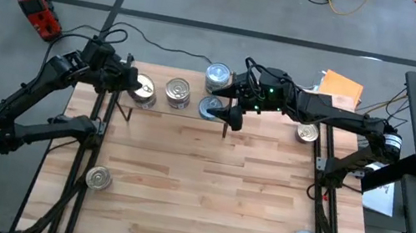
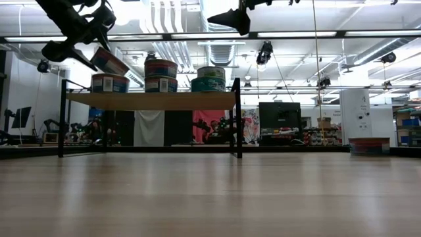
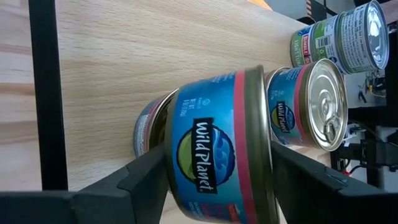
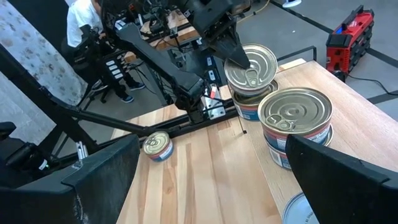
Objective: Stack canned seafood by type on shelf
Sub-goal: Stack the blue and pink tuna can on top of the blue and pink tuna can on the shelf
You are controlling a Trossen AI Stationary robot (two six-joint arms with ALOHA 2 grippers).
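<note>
A: Where's the left gripper (image 1: 135,87)?
B: Over the shelf (image 2: 151,101) end, fingers either side of a tilted blue tin (image 3: 217,146) resting askew on another tin (image 2: 110,83); whether they're gripping, I can't tell.
A: And the right gripper (image 1: 231,103)?
B: Spread wide and empty, above the green tins (image 2: 209,78) at the shelf's other end.

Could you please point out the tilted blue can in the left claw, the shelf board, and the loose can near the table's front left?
Tilted blue can (image 3: 214,149), left wrist view, on its label.
Shelf board (image 2: 151,101), low view, on its front edge.
Loose can (image 1: 98,178), high view, on its lid.
</note>
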